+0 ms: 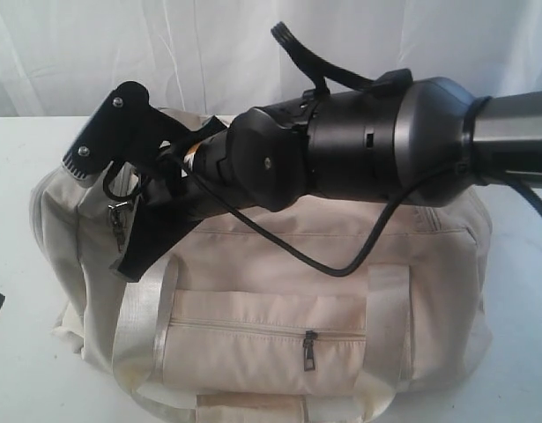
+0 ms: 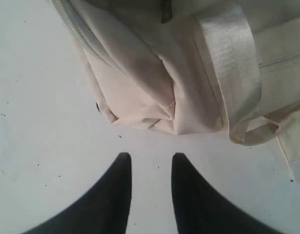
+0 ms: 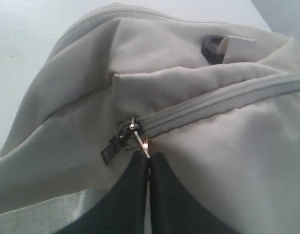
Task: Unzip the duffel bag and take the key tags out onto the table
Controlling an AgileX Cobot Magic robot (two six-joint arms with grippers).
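1. The task is at its very start. The main zip (image 3: pixel 213 103) on top of the bag (image 3: pixel 247 161) runs closed for all its visible length, leading away from the fingertips.
2. The right gripper (image 3: pixel 149 157) is closed, and its tips appear to pinch the thin metal zip pull (image 3: pixel 141 141) right at the fingertips, at the end of the zip.
3. The left gripper (image 2: pixel 152 163) is open and holds nothing. It hovers over the table (image 2: pixel 42 122), with the bag's end just ahead of its fingers and not touching them.
4. The key tags are not visible in any view. Most likely they are inside the closed bag, though the pictures cannot confirm it.
5. What is left is nearly everything: drawing the pull along the zip, parting the opening, finding the tags, lifting them out and setting them on the table.
6. A second, darker pull (image 3: pixel 110 151) hangs just beside the pinched one and could get caught in the grip.
7. The fabric around the right fingertips is slack and creased, so the bag may drag along with the pull instead of unzipping. The free left gripper is near enough to hold it down.
8. A handle strap (image 2: pixel 232 73) lies over the bag's side ahead of the left fingers. It is off the zip line, as far as can be seen.
9. The front pocket (image 1: pixel 262 339) is also zipped shut.
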